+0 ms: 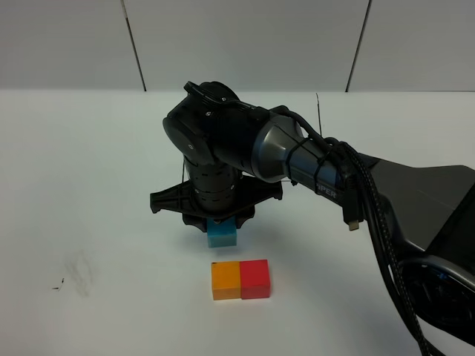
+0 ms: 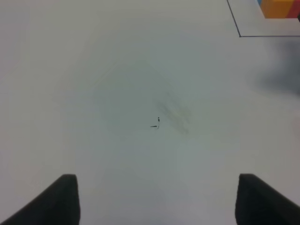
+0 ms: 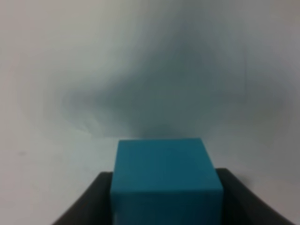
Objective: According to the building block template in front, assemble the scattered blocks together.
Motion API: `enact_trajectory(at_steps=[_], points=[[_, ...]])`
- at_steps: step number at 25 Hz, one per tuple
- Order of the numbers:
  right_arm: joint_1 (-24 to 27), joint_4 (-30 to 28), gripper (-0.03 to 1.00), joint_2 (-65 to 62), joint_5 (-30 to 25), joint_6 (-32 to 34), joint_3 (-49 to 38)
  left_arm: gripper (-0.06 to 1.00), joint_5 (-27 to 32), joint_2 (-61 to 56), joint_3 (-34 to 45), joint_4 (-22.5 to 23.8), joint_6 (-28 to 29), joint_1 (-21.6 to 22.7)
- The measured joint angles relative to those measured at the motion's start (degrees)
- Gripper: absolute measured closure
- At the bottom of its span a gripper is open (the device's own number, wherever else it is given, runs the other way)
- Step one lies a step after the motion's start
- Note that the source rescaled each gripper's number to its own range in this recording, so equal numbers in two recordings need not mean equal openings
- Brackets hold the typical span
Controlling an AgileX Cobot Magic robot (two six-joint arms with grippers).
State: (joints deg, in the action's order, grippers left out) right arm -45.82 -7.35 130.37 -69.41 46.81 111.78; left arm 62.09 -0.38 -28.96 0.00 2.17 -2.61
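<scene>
My right gripper (image 1: pixel 220 222) points straight down and is shut on the light blue cube (image 1: pixel 221 236), which also shows in the right wrist view (image 3: pixel 164 178). The cube is held above the table. The orange cube (image 1: pixel 225 281) and red cube (image 1: pixel 255 278) stand joined side by side just in front of it, a small gap away. The template (image 2: pixel 280 8) shows only as a corner of its black outline and cube edges in the left wrist view; in the high view the right arm hides it. My left gripper (image 2: pixel 157 201) is open and empty over bare table.
The right arm (image 1: pixel 297 159) with its cables reaches across the middle of the white table. A faint smudge with a small black mark (image 1: pixel 58 282) lies at the front left and shows under the left gripper (image 2: pixel 158 123). Grey wall panels stand behind.
</scene>
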Motion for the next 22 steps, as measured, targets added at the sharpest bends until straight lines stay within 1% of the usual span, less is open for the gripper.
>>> enact_trajectory(at_steps=[9, 22], points=[[-0.5, -2.4, 0.72, 0.0, 0.0, 1.5, 0.0, 0.44, 0.0, 0.0, 0.0, 0.0, 0.0, 0.0], [-0.5, -2.2, 0.72, 0.0, -0.1, 3.5, -1.8, 0.44, 0.0, 0.0, 0.0, 0.0, -0.1, 0.0]])
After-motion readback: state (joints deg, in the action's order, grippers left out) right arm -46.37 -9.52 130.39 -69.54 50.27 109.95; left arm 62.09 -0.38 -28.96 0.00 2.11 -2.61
